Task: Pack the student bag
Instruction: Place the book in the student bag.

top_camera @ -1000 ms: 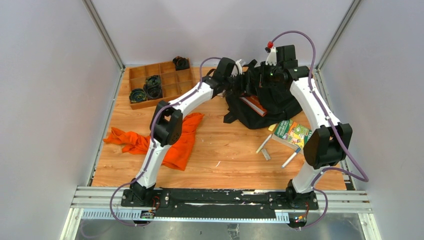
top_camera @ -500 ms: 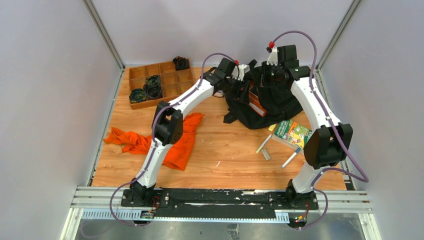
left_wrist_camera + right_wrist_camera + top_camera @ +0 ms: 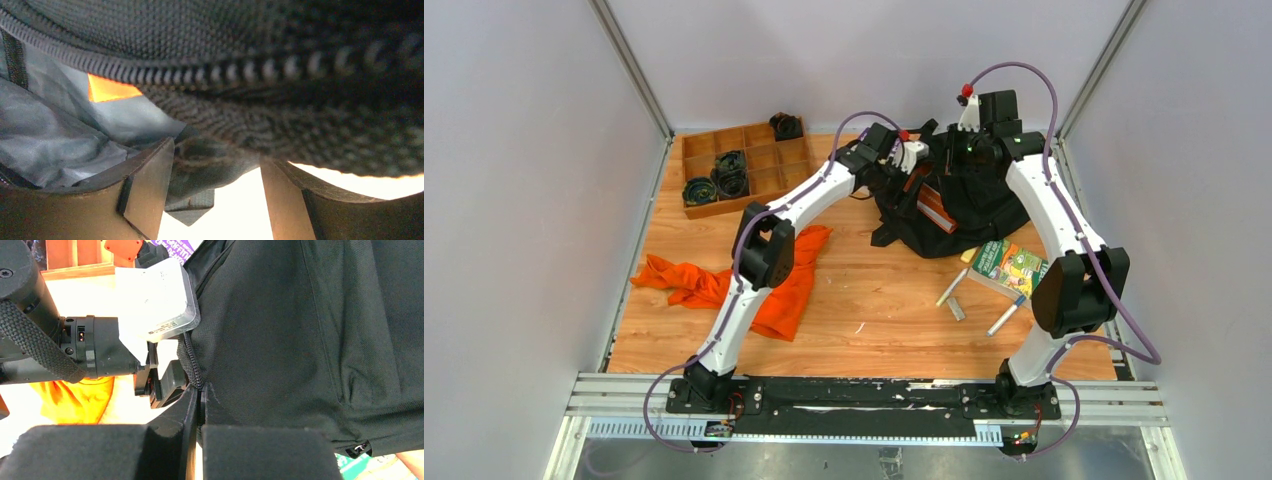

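The student bag (image 3: 972, 215) is a black backpack lying at the back right of the table, with a red book (image 3: 936, 210) showing in its open mouth. My right gripper (image 3: 969, 158) is shut on the bag's zipper edge (image 3: 192, 365), and its closed tips (image 3: 200, 396) pinch the black fabric (image 3: 290, 330). My left gripper (image 3: 919, 170) is at the bag's mouth from the left. In the left wrist view it (image 3: 215, 155) is open, with the zipper rim (image 3: 260, 70) and a fabric tab (image 3: 192, 207) hanging between the fingers. The grey lining (image 3: 55, 135) shows inside.
A green book (image 3: 1010, 266) and some pens (image 3: 952, 288) lie in front of the bag. An orange cloth (image 3: 754, 285) lies at the left. A wooden compartment tray (image 3: 744, 168) with black parts stands at the back left. Grey walls close in both sides.
My left gripper has gone down and shifted a little at the bag's mouth. The bag's opening has lifted slightly. The right arm has held still.
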{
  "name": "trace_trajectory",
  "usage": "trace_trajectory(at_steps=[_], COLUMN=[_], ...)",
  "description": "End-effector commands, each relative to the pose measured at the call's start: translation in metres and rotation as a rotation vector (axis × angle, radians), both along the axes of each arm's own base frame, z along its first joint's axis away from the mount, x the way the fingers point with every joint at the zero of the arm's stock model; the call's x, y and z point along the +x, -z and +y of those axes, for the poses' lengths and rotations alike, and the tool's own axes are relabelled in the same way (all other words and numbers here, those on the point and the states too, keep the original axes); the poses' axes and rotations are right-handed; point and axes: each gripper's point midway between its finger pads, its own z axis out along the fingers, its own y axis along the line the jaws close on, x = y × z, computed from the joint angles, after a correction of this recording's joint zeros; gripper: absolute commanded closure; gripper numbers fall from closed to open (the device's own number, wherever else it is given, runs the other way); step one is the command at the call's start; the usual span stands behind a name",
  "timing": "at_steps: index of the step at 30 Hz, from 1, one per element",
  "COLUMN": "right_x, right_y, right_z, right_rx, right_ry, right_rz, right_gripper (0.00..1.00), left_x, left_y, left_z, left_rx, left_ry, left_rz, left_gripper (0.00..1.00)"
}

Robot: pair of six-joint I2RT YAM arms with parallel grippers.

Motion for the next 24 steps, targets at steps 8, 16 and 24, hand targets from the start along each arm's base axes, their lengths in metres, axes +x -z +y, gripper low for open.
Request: trace_trajectory(at_steps=[8, 16, 24], right_x=[-0.003, -0.003, 0.003], right_y=[-0.014, -0.011, -0.004], right_z=[-0.005, -0.005, -0.011], right_rx=[0.007, 0.007, -0.018], right_ry=[0.007, 0.003, 0.029], right_rz=[-0.01, -0.001, 0.008], right_gripper=[1.0, 1.0, 1.0], left_x=[0.009, 0.006, -0.021], left_y=[0.019, 0.03, -0.001], left_z=[-0.011, -0.015, -0.023], left_rx=[0.026, 0.02, -0.085], left_ry=[0.064, 0.076, 0.195], left_rz=[-0.075, -0.053, -0.015], left_gripper=[0.3, 0.28, 1.0])
